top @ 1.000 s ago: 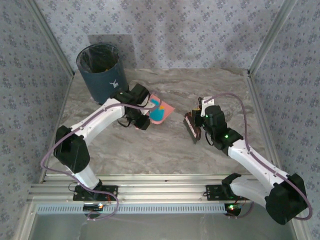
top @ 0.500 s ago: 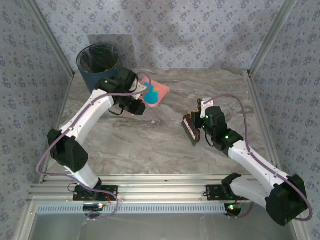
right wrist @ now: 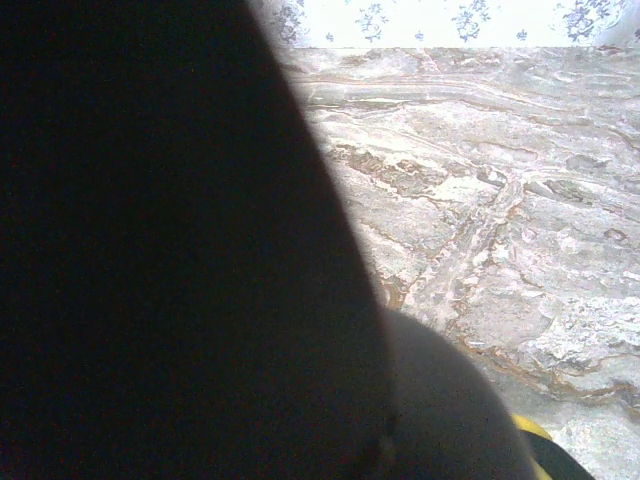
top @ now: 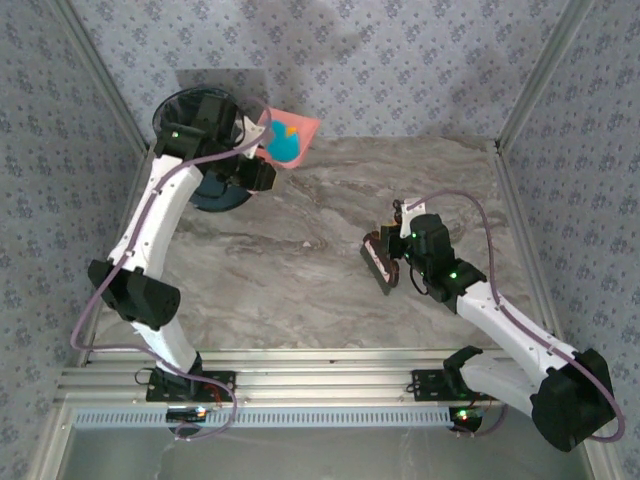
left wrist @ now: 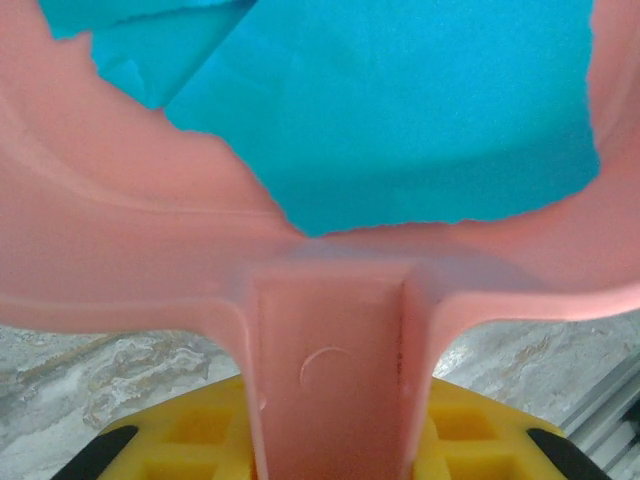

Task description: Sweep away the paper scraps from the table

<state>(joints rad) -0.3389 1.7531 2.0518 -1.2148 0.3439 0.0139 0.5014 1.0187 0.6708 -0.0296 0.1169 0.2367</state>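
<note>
Two tools in play: the left gripper, clamped on the handle of the pink dustpan, holds teal paper scraps aloft beside the bin. The right gripper grips a brush well above the table. Tipped short of the rim, scraps could flutter back down.
</note>
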